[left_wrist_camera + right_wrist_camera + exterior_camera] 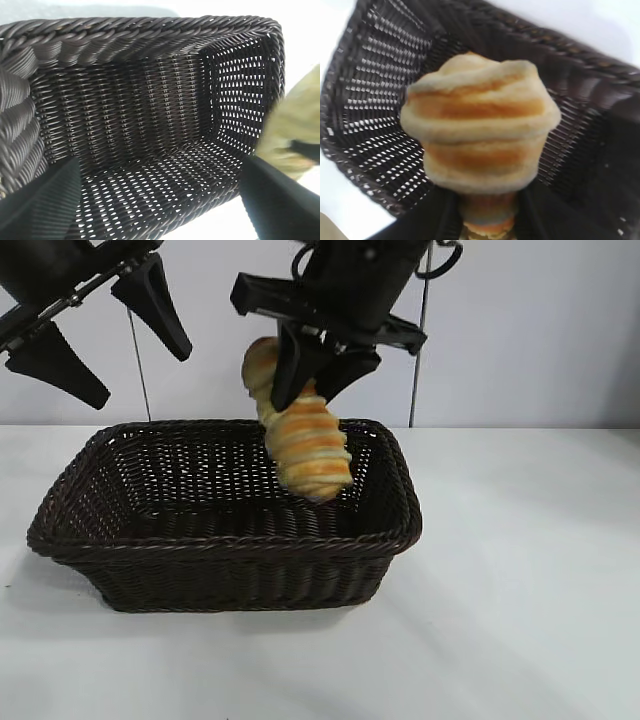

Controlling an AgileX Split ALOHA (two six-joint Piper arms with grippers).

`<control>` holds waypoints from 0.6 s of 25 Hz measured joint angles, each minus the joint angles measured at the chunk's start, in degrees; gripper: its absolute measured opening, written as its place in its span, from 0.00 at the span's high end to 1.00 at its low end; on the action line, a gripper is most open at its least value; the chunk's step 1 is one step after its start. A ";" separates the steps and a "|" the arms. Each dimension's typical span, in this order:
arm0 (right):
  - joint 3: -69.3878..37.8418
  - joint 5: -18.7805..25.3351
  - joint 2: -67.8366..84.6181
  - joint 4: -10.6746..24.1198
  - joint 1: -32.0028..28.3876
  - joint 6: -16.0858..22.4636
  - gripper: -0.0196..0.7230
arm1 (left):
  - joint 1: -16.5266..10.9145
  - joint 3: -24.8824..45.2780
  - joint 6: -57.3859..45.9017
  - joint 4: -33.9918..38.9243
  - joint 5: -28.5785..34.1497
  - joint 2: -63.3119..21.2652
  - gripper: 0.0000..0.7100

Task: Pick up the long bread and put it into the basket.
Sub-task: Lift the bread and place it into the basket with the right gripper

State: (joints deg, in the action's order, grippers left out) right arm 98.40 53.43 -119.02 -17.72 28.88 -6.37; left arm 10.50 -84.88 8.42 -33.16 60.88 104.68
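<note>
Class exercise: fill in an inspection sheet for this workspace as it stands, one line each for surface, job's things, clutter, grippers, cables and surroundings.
Surface: white table, bare where seen.
Job's things: long bread held tilted, lower end inside the basket near its right end, not yet lying on the floor; basket otherwise empty.
Clutter: nothing seen.
Grippers: right gripper shut on the bread's upper part; left gripper open, holding nothing, above the basket's left end.
Cables: thin dark lines run down behind each arm.
Surroundings: plain pale wall.
</note>
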 joint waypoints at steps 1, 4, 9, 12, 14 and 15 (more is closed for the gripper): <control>0.00 -0.16 0.00 -0.04 0.00 0.36 0.66 | 0.00 0.00 0.06 0.00 0.00 0.00 0.12; 0.00 -0.55 0.00 -0.06 0.00 0.56 0.56 | 0.00 0.00 0.24 0.00 0.00 0.00 0.12; 0.00 -0.55 0.00 -0.06 0.00 0.56 0.33 | 0.00 0.00 0.26 0.04 0.00 0.00 0.12; 0.00 -0.55 0.00 0.00 0.00 0.56 0.23 | 0.00 0.00 0.26 0.04 0.00 0.00 0.12; 0.00 -0.45 0.36 0.46 0.00 0.56 0.20 | 0.00 0.00 0.26 0.04 0.00 0.00 0.12; 0.00 -0.38 0.69 0.74 0.00 0.56 0.20 | 0.00 0.00 0.26 0.04 0.00 0.00 0.12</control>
State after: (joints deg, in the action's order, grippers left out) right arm 98.40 53.05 -118.33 -16.98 28.88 -5.81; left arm 10.50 -84.88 8.68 -33.12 60.88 104.68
